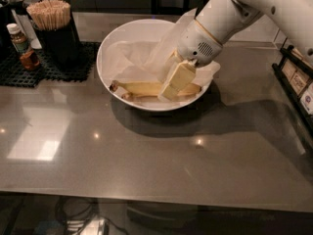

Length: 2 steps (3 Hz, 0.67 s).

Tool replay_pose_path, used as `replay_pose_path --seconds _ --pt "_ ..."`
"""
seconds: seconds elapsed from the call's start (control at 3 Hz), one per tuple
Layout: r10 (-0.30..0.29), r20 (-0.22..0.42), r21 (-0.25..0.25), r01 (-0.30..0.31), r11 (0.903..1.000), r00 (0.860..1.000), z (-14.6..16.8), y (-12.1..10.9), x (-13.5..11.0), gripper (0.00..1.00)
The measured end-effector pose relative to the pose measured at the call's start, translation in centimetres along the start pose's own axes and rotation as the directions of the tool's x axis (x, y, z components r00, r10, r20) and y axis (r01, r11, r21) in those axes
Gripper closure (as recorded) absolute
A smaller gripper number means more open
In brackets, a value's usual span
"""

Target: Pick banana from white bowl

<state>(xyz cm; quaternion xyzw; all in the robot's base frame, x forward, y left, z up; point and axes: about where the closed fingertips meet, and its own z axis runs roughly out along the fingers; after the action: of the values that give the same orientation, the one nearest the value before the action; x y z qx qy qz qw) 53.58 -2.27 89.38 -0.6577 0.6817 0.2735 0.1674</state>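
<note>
The white bowl (110, 43) stands on the grey counter, lined with crumpled white paper. The banana (139, 88) lies along the bowl's near side, its dark brown stem end pointing left. My gripper (168, 93) reaches down into the bowl from the upper right on a white arm. Its pale tip rests at the right part of the banana and covers that stretch. A short brownish tip (128, 97) shows just below the banana's left half; I cannot tell what it belongs to.
A black cup of wooden stirrers (53, 26) and a small sauce bottle (22, 47) stand on a black mat at the back left. A dark rack (293, 77) with packets lines the right edge. The counter's front edge runs along the bottom.
</note>
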Motion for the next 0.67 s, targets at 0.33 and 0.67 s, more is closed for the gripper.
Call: replay_pose_path --seconds 0.33,0.67 --pt "0.014 -0.036 0.012 -0.013 0.9998 0.999 0.84 -0.31 0.19 0.40" --pt "0.015 -0.037 0.015 -0.015 0.9998 0.999 0.63 -0.28 0.01 0.41"
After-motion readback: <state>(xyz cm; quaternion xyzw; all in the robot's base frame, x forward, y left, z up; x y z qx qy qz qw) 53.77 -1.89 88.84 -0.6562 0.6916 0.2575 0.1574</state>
